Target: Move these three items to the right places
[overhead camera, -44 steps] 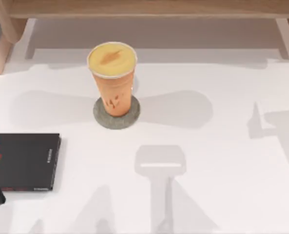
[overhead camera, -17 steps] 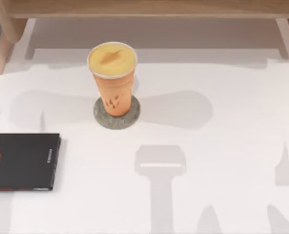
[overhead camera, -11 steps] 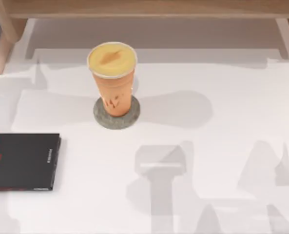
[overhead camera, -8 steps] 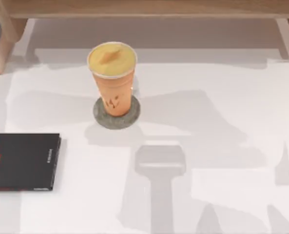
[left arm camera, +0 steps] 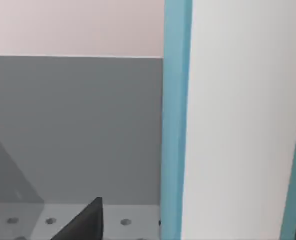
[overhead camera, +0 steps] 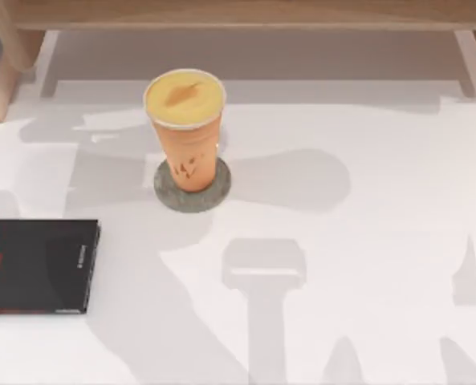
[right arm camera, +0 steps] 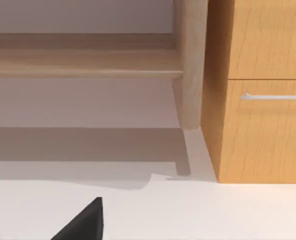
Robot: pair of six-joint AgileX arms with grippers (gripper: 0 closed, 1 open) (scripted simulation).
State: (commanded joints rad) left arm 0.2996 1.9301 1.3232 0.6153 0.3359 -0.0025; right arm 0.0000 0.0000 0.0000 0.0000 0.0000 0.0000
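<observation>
White tabletop [overhead camera: 366, 241] carries the orange cup [overhead camera: 186, 128] upright on the grey coaster [overhead camera: 192, 196]; the black book [overhead camera: 37, 265] lies near, long axis toward the coaster. Since 2.6 s ago, the dark shape over the book has gone. Left wrist view shows the light-blue book [left arm camera: 176, 120] upright, close; grasp state cannot be told.

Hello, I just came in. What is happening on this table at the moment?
The orange drink cup stands upright on the round grey coaster, so that item looks placed. The flat black book lies at the table's left edge with nothing on it. In the left wrist view, a light-blue book sits very close to the camera, its white page edge facing it, so the left arm seems to be handling it. The right wrist view faces a wooden cabinet with a drawer.
</observation>
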